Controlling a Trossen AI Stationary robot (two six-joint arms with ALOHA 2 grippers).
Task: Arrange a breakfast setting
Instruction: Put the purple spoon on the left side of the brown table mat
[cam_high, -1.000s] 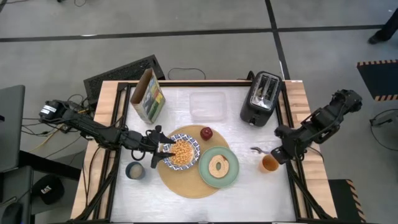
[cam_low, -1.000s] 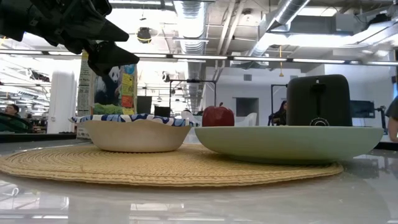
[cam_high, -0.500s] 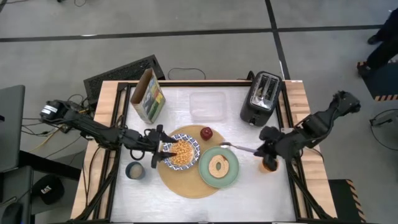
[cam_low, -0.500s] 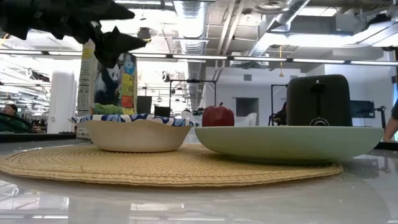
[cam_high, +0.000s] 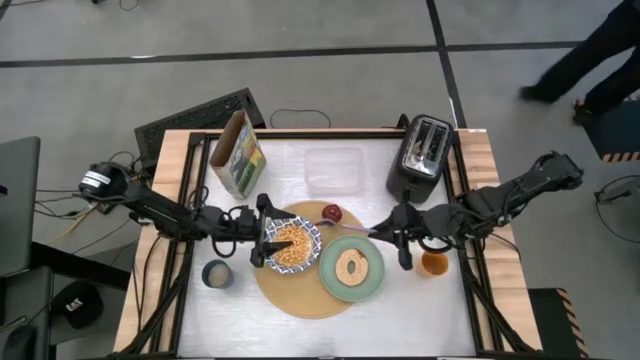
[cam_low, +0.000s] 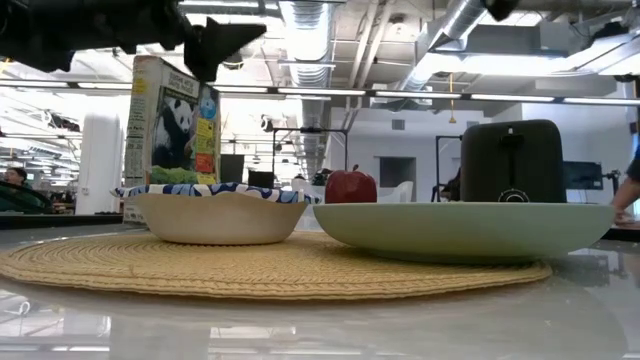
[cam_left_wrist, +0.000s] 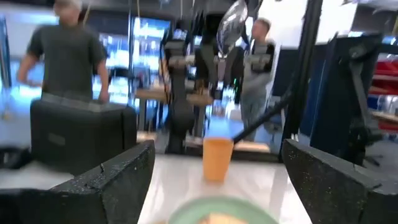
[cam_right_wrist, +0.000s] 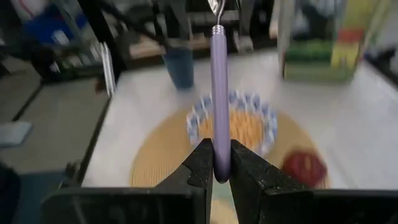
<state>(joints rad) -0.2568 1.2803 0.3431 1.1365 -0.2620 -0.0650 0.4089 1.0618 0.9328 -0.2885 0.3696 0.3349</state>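
A blue-and-white bowl (cam_high: 290, 243) of cereal and a pale green plate (cam_high: 352, 268) with a bagel half (cam_high: 350, 266) rest on the round tan mat (cam_high: 300, 290). A red apple (cam_high: 332, 212) sits at the mat's far edge. The panda cereal box (cam_high: 238, 153) stands at the far left. My right gripper (cam_high: 388, 232) is shut on a lavender-handled spoon (cam_high: 352, 227) over the plate's far rim. My left gripper (cam_high: 262, 238) is open at the bowl's left side, and nothing lies between its fingers (cam_left_wrist: 118, 180). My right gripper pinches the free end of the spoon's lavender handle (cam_right_wrist: 219, 134) between its two fingers. It comes from the table's right, slanting slightly down. The spoon runs on ahead of the fingers, in line with them. It hangs clear of everything, its metal end (cam_left_wrist: 231, 25) toward the bowl.
A black toaster (cam_high: 420, 158) and a clear plastic container (cam_high: 334, 170) stand at the far side. An orange cup (cam_high: 433, 263) is right of the plate, and a grey-blue cup (cam_high: 217, 273) is left of the mat. People move in the room beyond the table.
My right gripper has gone from above the orange cup toward the table's left, rolling. It has carried the spoon over the plate's far rim, and the spoon now points at the bowl. My left gripper has tipped up from slanting down to about level beside the bowl.
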